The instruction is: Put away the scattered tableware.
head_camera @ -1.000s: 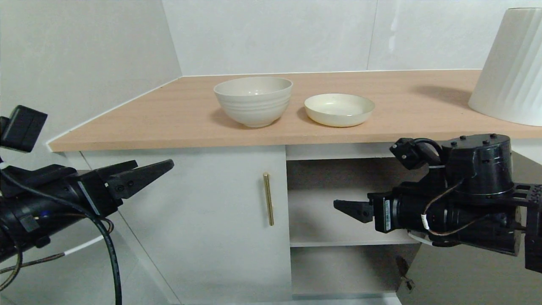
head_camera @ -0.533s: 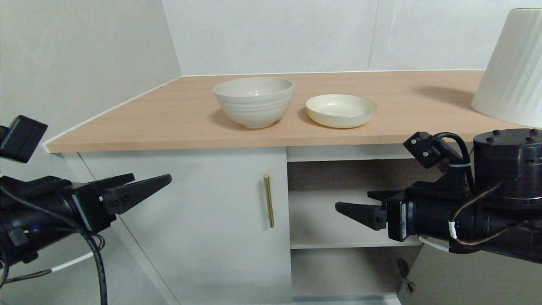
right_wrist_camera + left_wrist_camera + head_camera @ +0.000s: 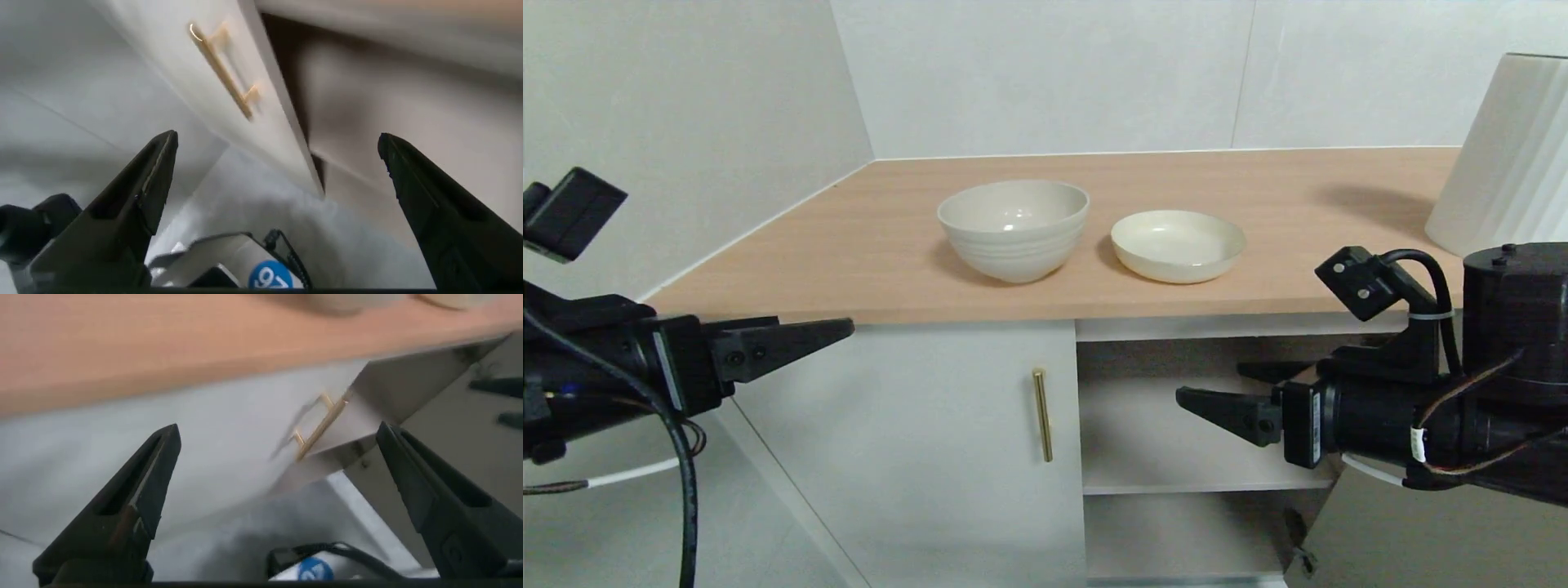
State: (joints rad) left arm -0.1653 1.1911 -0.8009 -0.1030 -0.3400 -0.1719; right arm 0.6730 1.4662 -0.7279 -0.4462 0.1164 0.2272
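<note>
On wooden counter (image 3: 849, 253), deep bowl (image 3: 1013, 230) beside shallow dish (image 3: 1178, 246), cabinet (image 3: 915, 449) below, right compartment seemingly open

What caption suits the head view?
Left gripper and right gripper, both open, hover before a counter bearing a bowl and a dish.

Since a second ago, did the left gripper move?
Yes, upward. The left gripper hung below the countertop front edge before; now its tip lines up with that edge.

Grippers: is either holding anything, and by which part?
Nothing is held. The left gripper and right gripper are both open and empty; the bowl and dish sit untouched on the counter.
</note>
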